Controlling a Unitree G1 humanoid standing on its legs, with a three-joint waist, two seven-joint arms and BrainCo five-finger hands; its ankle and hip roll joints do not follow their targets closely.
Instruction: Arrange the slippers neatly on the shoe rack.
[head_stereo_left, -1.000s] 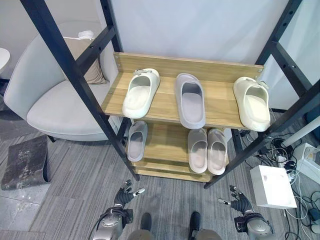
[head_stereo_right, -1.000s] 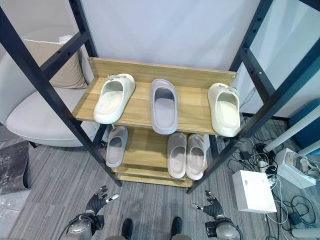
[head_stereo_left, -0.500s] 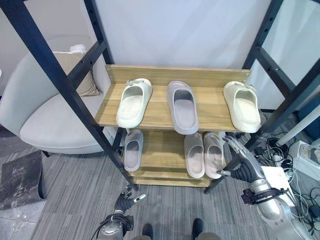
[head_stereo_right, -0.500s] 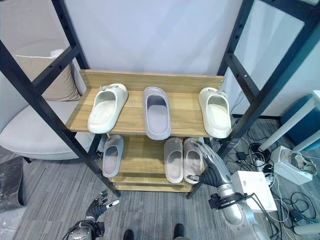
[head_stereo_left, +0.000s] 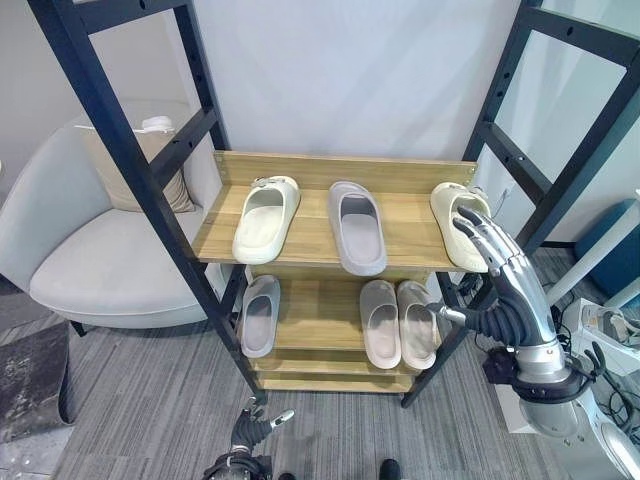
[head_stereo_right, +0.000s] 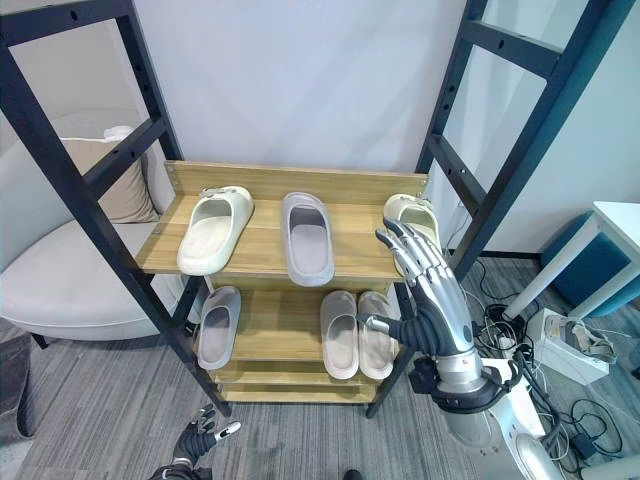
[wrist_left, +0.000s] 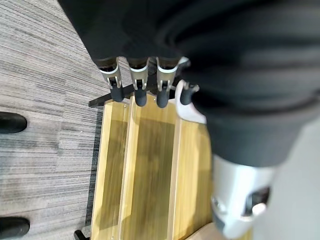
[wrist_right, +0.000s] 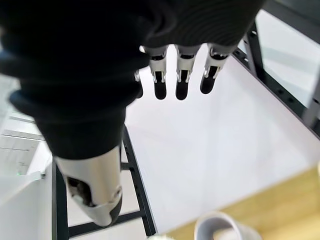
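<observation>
The shoe rack has a wooden upper shelf (head_stereo_left: 310, 225) bearing a cream slipper (head_stereo_left: 265, 218) at the left, a grey slipper (head_stereo_left: 357, 225) in the middle and a second cream slipper (head_stereo_left: 452, 215) at the right end. On the lower shelf (head_stereo_left: 320, 315) a grey slipper (head_stereo_left: 260, 314) lies at the left and two beige slippers (head_stereo_left: 380, 322) (head_stereo_left: 416, 320) lie side by side at the right. My right hand (head_stereo_left: 510, 290) is raised in front of the right cream slipper, fingers straight, holding nothing. My left hand (head_stereo_left: 252, 428) hangs low near the floor, fingers relaxed. The right cream slipper's (wrist_right: 220, 227) toe peeks into the right wrist view.
Black slanted uprights (head_stereo_left: 120, 150) (head_stereo_left: 560, 160) frame the rack on both sides. A grey armchair (head_stereo_left: 90, 250) with a beige cushion (head_stereo_left: 135, 165) stands to the left. Cables and a white box (head_stereo_right: 565, 335) lie on the floor at the right, beside a blue bin (head_stereo_left: 612, 240).
My right hand has risen from floor level to the right end of the upper shelf. The camera has tilted up, so the rack sits lower. The left hand stays low.
</observation>
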